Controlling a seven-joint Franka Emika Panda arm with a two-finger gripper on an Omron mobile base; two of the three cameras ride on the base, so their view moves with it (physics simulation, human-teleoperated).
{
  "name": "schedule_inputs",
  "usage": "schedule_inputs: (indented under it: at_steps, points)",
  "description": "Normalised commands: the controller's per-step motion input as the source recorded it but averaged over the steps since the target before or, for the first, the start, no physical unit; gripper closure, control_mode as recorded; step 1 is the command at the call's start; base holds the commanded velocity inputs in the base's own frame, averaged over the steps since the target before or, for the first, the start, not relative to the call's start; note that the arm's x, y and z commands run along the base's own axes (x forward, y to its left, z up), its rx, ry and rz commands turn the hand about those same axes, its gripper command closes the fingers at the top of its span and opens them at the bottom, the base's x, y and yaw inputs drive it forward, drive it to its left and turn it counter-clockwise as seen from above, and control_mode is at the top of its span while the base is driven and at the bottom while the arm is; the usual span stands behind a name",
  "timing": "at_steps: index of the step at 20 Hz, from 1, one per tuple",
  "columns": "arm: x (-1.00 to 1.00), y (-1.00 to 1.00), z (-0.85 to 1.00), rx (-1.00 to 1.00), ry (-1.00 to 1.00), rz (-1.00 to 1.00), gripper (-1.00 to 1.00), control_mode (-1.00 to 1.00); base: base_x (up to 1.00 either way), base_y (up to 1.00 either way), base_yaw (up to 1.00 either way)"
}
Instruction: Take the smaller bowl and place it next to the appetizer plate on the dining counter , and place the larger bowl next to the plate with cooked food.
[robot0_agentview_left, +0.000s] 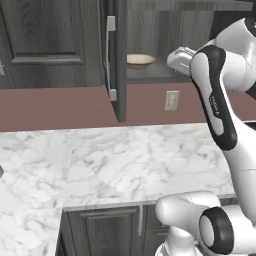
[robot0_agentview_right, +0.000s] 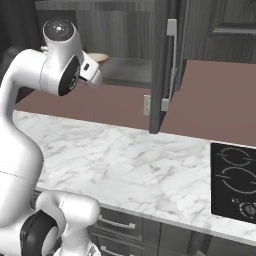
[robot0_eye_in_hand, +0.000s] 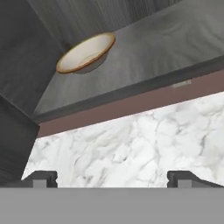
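The smaller bowl (robot0_agentview_left: 140, 60) (robot0_agentview_right: 100, 57) (robot0_eye_in_hand: 86, 53), cream with a tan rim, rests upright on the shelf of an open upper cabinet. My gripper (robot0_agentview_left: 172, 58) (robot0_agentview_right: 95, 75) (robot0_eye_in_hand: 112, 177) hovers in front of that shelf, level with the bowl and a short way from it. It is open and its two dark fingertips (robot0_eye_in_hand: 40, 177) hold nothing between them. In the hand view the bowl lies ahead, up and to the left. The larger bowl, the appetizer plate, the plate with cooked food and the dining counter are out of view.
The cabinet's dark door (robot0_agentview_left: 117, 60) (robot0_agentview_right: 162, 65) stands open, edge-on, beside the shelf (robot0_eye_in_hand: 153, 57). Below runs a marble wall counter (robot0_agentview_left: 125, 160) (robot0_agentview_right: 125, 165) with a cooktop (robot0_agentview_right: 234, 185) at its right. A wall outlet (robot0_agentview_left: 171, 100) sits on the brown backsplash.
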Motion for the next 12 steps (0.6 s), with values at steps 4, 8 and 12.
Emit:
schedule_inputs:
  at_steps: [4,8,12]
  points:
    - [0.66,0.26,0.00,0.05,-0.15,0.05,-1.00,-1.00,0.00,0.00,0.00]
    - [0.69,0.09,0.00,0.06,-0.16,0.05,-1.00,-1.00,0.00,0.00,0.00]
    - [0.77,0.00,-0.02,0.08,-0.04,0.06,-1.00,-1.00,0.00,0.00,0.00]
